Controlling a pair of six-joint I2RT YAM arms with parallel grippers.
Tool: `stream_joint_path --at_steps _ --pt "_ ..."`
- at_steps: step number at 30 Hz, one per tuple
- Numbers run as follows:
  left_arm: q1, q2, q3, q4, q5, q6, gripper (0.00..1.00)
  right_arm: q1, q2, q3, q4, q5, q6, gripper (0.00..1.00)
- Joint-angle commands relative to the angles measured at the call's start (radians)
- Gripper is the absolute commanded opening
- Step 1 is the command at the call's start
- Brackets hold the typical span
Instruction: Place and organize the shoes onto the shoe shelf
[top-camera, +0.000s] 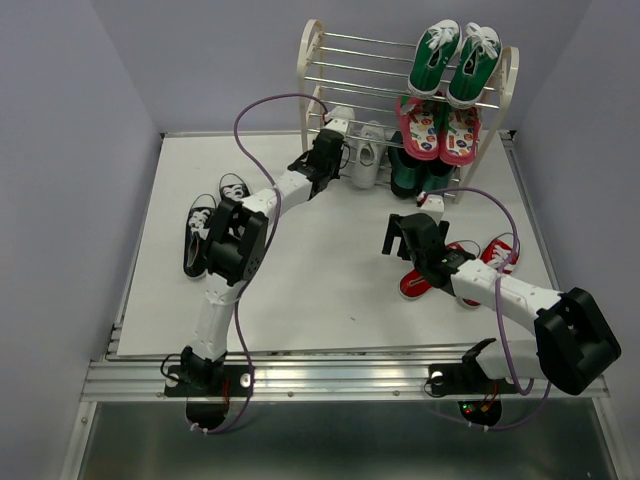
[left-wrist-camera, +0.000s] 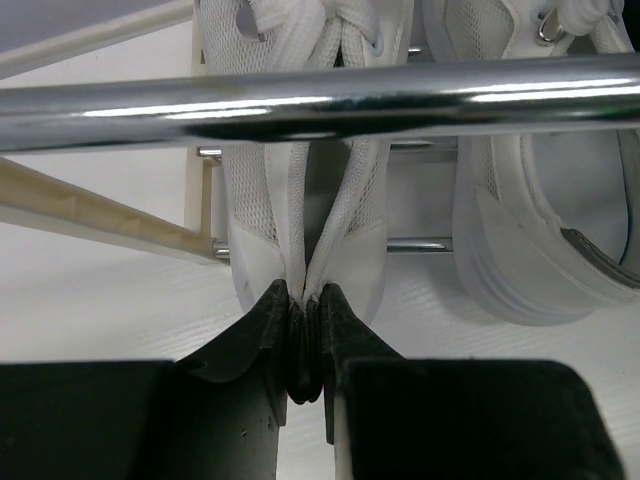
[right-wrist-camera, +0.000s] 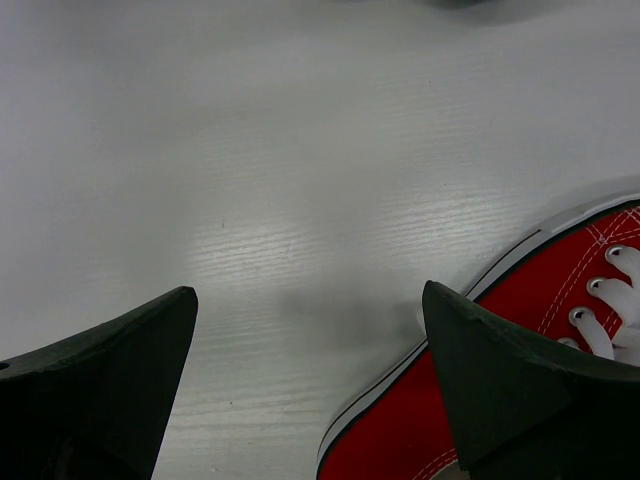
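Shoe shelf — white sneaker front-to-back, toe inward.

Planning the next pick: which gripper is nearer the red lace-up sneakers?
Right. The right gripper hovers open beside a red sneaker; the left gripper is at the cream shelf, pinching a white sneaker.

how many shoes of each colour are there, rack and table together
white sneakers: 2
black sneakers: 2
red sneakers: 2
green sneakers: 2
pink patterned shoes: 2
dark green boots: 2
total: 12
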Motion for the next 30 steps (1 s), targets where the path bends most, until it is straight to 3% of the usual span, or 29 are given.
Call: stream_joint_path --at_steps 1,18,21,29,30 --pt "0.020 -0.016 0.096 0.142 -0.003 0.008 0.00 -0.003 -0.002 0.000 0.042 0.034 -0.006 1.00" --pt "0.026 0.049 0.157 0.136 0.009 0.006 0.00 -0.003 0.000 -0.005 0.080 0.060 -0.006 1.00" --pt "0.026 0.052 0.162 0.135 0.005 -0.005 0.10 -0.003 0.001 -0.005 0.082 0.063 -0.006 1.00" --pt "0.026 0.067 0.180 0.123 0.038 -0.023 0.12 -0.003 0.001 -0.006 0.082 0.077 -0.005 1.00" --pt "0.026 0.069 0.183 0.116 0.035 -0.026 0.16 -0.003 0.001 -0.006 0.080 0.078 -0.005 1.00"
